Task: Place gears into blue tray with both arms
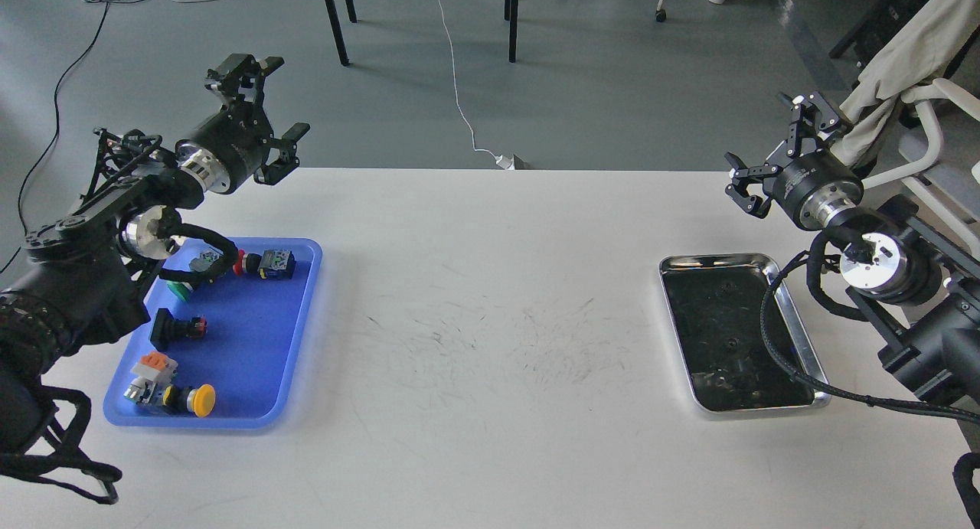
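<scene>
Nothing lies in the shiny steel tray (796,337); both pincers (264,104) (769,142) spread, empty.

On the left of the white bench (490,437) lies the blue tray (264,376), holding black-bodied switches capped yellow (202,400), green (178,289) and red (240,262). On the right, the silver tray (800,337) has a dark inside. Both arms are black with silver wrist rings. The floor (612,93) is grey.

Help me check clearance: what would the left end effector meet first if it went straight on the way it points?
Nothing on the table: the left end effector points up and away, over the far edge toward bare floor; depth is unclear.
</scene>
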Robot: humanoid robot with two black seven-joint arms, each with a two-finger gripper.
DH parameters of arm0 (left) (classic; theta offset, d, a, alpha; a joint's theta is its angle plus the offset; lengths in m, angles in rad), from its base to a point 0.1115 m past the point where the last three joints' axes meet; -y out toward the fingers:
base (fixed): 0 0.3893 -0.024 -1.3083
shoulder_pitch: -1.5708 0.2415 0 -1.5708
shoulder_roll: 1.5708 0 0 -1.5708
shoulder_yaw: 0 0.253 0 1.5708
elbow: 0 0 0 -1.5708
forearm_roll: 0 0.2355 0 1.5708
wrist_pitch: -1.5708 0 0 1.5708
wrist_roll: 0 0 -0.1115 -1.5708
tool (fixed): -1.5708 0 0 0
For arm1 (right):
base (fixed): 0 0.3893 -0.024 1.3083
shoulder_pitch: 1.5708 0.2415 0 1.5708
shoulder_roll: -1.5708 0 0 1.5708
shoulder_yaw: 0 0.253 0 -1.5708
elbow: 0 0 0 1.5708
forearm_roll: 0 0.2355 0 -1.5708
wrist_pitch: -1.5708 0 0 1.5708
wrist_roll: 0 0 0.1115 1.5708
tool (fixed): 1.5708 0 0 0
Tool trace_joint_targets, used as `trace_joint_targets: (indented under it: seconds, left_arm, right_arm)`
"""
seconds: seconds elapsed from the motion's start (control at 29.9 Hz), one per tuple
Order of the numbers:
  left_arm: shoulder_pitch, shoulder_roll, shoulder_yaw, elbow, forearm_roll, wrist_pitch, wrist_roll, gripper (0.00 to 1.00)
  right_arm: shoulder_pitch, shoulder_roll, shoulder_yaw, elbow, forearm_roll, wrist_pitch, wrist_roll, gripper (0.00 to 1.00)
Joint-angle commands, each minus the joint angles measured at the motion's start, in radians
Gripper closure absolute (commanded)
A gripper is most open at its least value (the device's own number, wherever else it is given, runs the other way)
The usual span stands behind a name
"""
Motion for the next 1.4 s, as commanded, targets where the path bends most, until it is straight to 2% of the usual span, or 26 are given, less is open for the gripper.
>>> trace_joint_targets:
  seconds: [0.0,0.17,0.37,0.5,0.67,0.77,0.94,1.14,1.37]
  left_arm:
    - [0.000,0.000,-0.001,0.000,0.001,0.000,0.002,0.01]
    - [0.000,0.000,0.001,0.000,0.004,0.000,0.000,0.01]
    - [0.005,0.000,0.001,0.000,0.004,0.000,0.000,0.01]
    - [0.005,0.000,0.001,0.000,0.004,0.000,0.000,0.01]
    - [0.005,0.003,0.001,0.000,0.004,0.000,0.000,0.01]
    - [0.006,0.001,0.001,0.000,0.004,0.000,0.000,0.01]
    - [0.006,0.001,0.001,0.000,0.004,0.000,0.000,0.01]
    - [0.003,0.006,0.001,0.000,0.004,0.000,0.000,0.01]
    - [0.006,0.009,-0.001,0.000,0.004,0.000,0.000,0.01]
  right_arm:
    - [-0.001,-0.006,-0.006,0.002,0.000,-0.002,0.000,0.01]
    - [-0.001,-0.015,-0.017,0.005,-0.002,-0.002,0.000,0.01]
    - [0.016,-0.115,-0.137,0.062,-0.002,-0.008,-0.014,0.01]
    - [0.039,-0.188,-0.207,0.092,-0.002,-0.031,-0.066,0.01]
    - [0.089,-0.276,-0.331,0.098,-0.014,-0.034,-0.108,0.01]
    - [0.137,-0.317,-0.408,0.129,-0.031,-0.034,-0.106,0.01]
    - [0.201,-0.434,-0.525,0.285,-0.165,-0.032,-0.108,0.01]
    - [0.205,-0.477,-0.569,0.322,-0.247,0.000,-0.094,0.02]
    - [0.217,-0.497,-0.572,0.333,-0.491,0.029,-0.091,0.02]
